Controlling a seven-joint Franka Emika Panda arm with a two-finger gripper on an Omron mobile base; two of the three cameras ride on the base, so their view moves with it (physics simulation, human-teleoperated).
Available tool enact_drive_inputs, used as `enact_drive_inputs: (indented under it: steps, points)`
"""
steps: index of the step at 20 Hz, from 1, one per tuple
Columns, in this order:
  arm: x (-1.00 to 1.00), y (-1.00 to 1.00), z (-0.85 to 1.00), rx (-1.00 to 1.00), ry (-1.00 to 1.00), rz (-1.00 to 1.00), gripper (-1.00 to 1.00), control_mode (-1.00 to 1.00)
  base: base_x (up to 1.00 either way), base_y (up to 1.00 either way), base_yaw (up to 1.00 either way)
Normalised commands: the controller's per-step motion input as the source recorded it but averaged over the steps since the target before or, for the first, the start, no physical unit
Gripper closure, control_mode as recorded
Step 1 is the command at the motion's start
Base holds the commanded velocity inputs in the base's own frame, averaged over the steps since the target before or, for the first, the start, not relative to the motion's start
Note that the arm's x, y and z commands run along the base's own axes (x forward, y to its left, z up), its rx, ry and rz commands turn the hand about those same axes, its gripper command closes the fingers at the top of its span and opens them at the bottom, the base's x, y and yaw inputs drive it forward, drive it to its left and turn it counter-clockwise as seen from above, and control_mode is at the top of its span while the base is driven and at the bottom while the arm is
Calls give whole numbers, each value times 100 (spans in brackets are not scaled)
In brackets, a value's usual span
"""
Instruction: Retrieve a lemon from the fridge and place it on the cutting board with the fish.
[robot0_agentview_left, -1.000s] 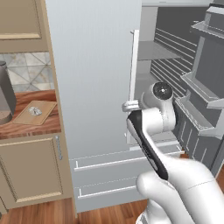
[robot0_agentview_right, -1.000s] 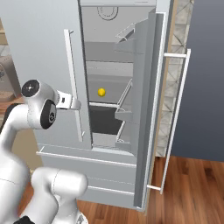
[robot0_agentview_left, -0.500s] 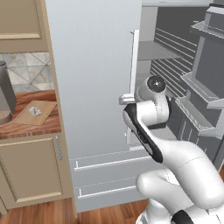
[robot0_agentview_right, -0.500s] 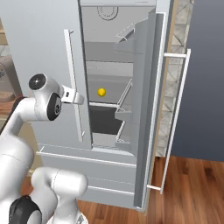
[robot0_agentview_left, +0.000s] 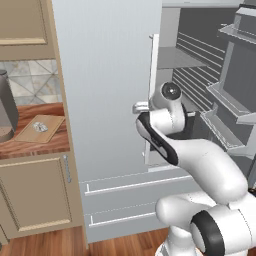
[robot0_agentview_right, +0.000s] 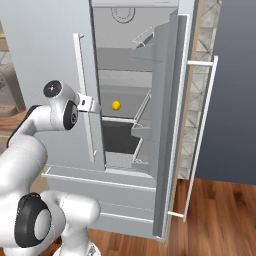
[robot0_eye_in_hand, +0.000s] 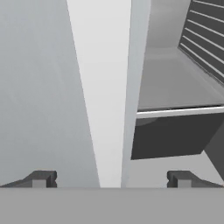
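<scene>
The fridge (robot0_agentview_left: 105, 75) (robot0_agentview_right: 40, 50) has its left door shut and its right door (robot0_agentview_right: 172, 125) swung wide. The lemon (robot0_agentview_right: 116, 105), small and bright yellow, rests on a middle shelf inside. My gripper (robot0_agentview_right: 93, 104) (robot0_agentview_left: 141, 106) is open and holds nothing. It hovers at the left door's inner edge, beside the long bar handle (robot0_agentview_right: 83, 100), level with the lemon and to its left. In the hand view the gripper (robot0_eye_in_hand: 111, 179) points along the door edge, with a grey shelf (robot0_eye_in_hand: 175, 83) to the right. The cutting board (robot0_agentview_left: 40, 128) lies on the counter at left with the fish (robot0_agentview_left: 40, 127) on it.
A dark coffee machine (robot0_agentview_left: 6, 107) stands left of the board on the reddish-brown countertop (robot0_agentview_left: 35, 145). Beige cabinets (robot0_agentview_left: 35, 200) sit below. The open door's shelves (robot0_agentview_left: 235, 100) jut out at right. Its handle (robot0_agentview_right: 202, 140) stands over the wood floor (robot0_agentview_right: 220, 210).
The arm has risen and reached forward, bringing the gripper up and closer to the fridge opening. The jaws have stayed open. The lemon and doors have not moved.
</scene>
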Motion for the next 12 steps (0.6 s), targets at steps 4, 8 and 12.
enact_drive_inputs:
  steps: [4,8,12]
  points:
    - [48,0,0,0,-7,0,-100,-100,0,0,0]
    - [46,0,0,0,-9,0,-100,-100,0,0,0]
    - [45,0,-5,0,-13,0,-100,-100,0,0,0]
